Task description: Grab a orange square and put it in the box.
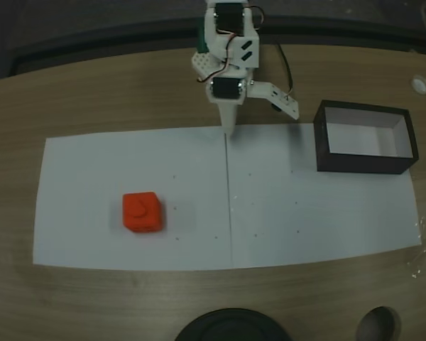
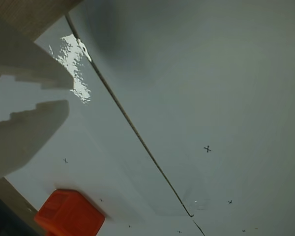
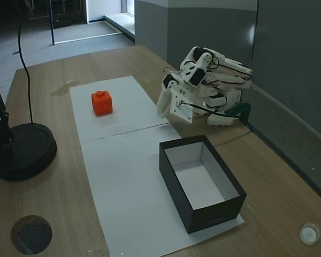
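The orange square (image 1: 142, 212) rests on white paper, left of centre in a fixed view, with a faint curved mark on top. It also shows as a small cube (image 3: 102, 103) far from the arm, and at the bottom left edge (image 2: 69, 216) of the wrist view. The box (image 1: 366, 165), black-walled with a white inside, stands open and empty at the paper's right end (image 3: 203, 214). My gripper (image 1: 228, 128) hangs folded near the arm's base, tip down at the paper's far edge (image 3: 161, 110). Its jaws (image 2: 64, 93) are shut on nothing, well apart from cube and box.
White paper sheets (image 1: 305, 213) cover the wooden table's middle, with a seam between them. A black round stand base (image 3: 21, 152) sits at the near edge (image 1: 231, 328). A small white cap (image 1: 420, 84) lies beyond the box. A black cable runs behind the arm.
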